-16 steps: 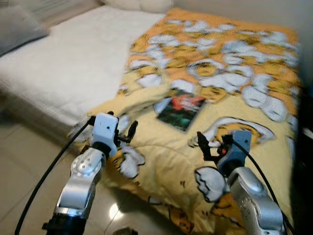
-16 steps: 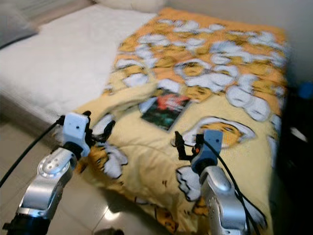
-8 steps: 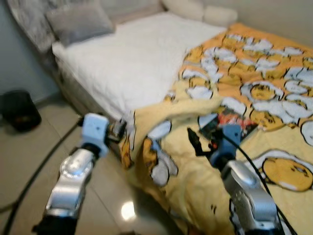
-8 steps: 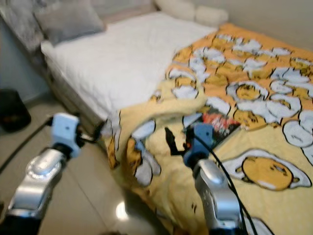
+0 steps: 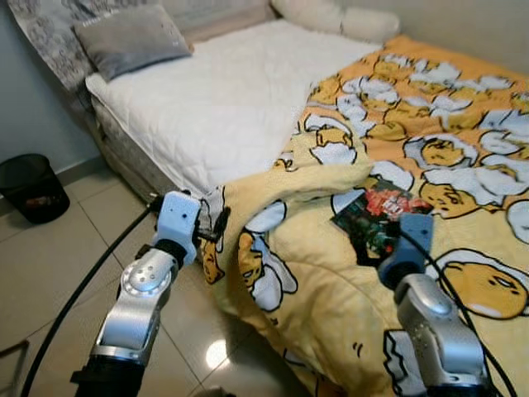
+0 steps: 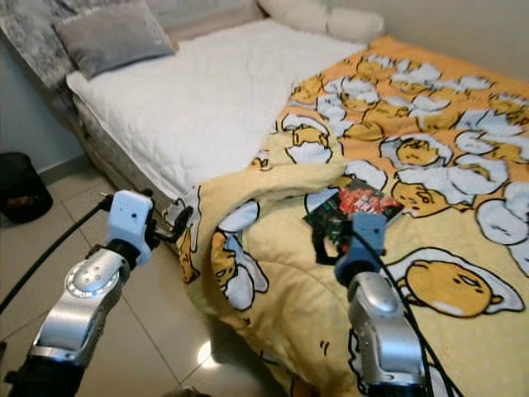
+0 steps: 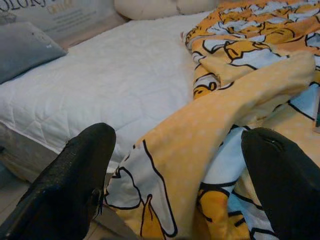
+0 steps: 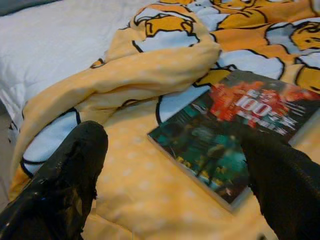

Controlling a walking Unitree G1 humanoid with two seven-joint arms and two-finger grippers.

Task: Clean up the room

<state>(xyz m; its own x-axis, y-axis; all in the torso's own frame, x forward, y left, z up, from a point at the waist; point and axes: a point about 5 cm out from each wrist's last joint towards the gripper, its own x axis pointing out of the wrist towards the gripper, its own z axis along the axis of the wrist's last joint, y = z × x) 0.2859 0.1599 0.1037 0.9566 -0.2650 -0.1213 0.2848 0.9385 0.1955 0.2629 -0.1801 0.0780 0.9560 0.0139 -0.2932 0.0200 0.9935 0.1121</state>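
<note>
Closing in on the book [image 8: 235,135] now, nearer than a second back; right gripper [image 8: 175,170] jaws spread just short of it, left gripper [image 7: 175,175] spread beside the blanket [image 5: 314,273].

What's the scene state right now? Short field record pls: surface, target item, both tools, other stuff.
surface: bed with white mattress, partly covered by yellow blanket
target item: book lying flat on the blanket, beside a raised fold
right tool: open, fingers by the book's near end, not gripping
left tool: open, at the blanket's hanging edge
other: grey pillow at the bed's head; black bin on the tiled floor
</note>
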